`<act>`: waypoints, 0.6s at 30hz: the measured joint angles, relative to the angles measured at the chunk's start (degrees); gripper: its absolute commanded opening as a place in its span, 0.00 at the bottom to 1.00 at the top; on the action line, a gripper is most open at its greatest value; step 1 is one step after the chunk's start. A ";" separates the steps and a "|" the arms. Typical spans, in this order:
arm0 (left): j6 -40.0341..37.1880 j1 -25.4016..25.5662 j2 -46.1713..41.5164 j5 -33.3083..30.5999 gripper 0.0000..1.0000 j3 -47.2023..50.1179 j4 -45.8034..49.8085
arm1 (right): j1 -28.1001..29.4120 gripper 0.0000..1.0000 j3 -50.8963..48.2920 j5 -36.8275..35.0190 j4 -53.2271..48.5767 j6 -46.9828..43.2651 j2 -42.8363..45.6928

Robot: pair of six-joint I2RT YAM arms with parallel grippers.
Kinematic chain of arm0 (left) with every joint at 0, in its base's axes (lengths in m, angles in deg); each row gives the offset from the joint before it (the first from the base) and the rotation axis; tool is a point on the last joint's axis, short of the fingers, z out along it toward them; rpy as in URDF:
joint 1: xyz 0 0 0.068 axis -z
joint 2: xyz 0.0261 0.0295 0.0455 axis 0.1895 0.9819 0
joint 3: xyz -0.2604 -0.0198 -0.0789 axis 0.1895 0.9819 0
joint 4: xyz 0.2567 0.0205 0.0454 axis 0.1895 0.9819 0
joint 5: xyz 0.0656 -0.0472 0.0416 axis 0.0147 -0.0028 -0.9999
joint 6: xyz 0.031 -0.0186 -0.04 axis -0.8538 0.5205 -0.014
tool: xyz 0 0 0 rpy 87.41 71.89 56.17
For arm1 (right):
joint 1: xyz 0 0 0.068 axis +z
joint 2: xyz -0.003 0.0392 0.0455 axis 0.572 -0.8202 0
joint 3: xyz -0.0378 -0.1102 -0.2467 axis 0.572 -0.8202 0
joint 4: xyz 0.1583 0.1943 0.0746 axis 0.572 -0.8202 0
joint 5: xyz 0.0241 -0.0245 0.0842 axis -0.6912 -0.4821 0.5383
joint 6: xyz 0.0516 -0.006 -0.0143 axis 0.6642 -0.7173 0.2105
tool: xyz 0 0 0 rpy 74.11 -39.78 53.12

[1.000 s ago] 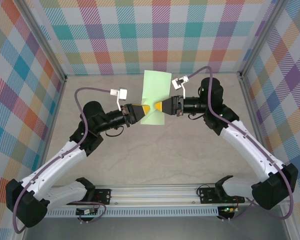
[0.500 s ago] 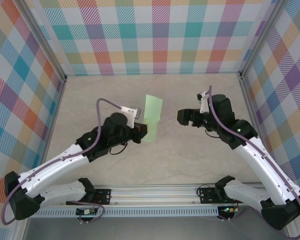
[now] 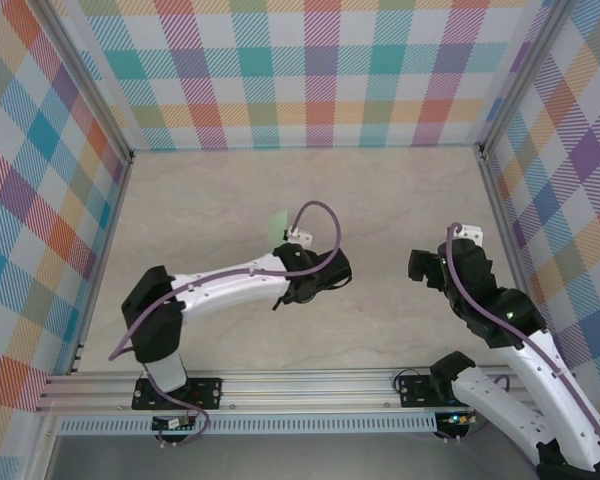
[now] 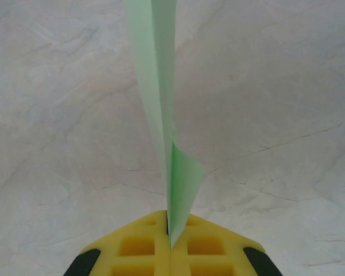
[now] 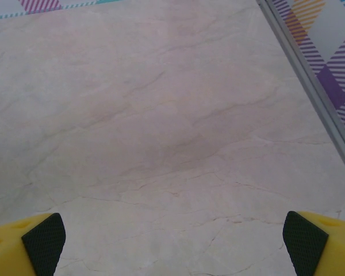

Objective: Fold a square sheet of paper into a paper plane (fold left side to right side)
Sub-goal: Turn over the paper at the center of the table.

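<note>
Two grippers, well apart: left gripper (image 4: pixel 171 230) pinches the green paper sheet (image 4: pixel 155 86) edge-on above the table (image 4: pixel 276 103); right gripper (image 5: pixel 172 241) gapes wide, at right.

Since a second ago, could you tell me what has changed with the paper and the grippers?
The right gripper let go of the paper, opened wide and pulled back to the near right. The left arm swung round, so the paper, earlier spread out under the top camera, is now mostly hidden beneath it. The left gripper has closed shut on the paper.
</note>
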 measured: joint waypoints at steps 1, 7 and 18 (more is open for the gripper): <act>0.55 0.00 1.44 0.66 0.00 -0.85 0.52 | 0.00 1.00 -0.04 -0.24 -0.33 0.13 0.24; 2.01 0.17 11.43 3.69 0.00 -9.07 3.69 | 0.00 1.00 -0.98 -1.16 -1.25 0.52 2.38; 0.74 0.90 20.11 9.27 0.17 -15.91 5.18 | 0.00 1.00 -1.88 -1.75 -1.88 0.50 3.02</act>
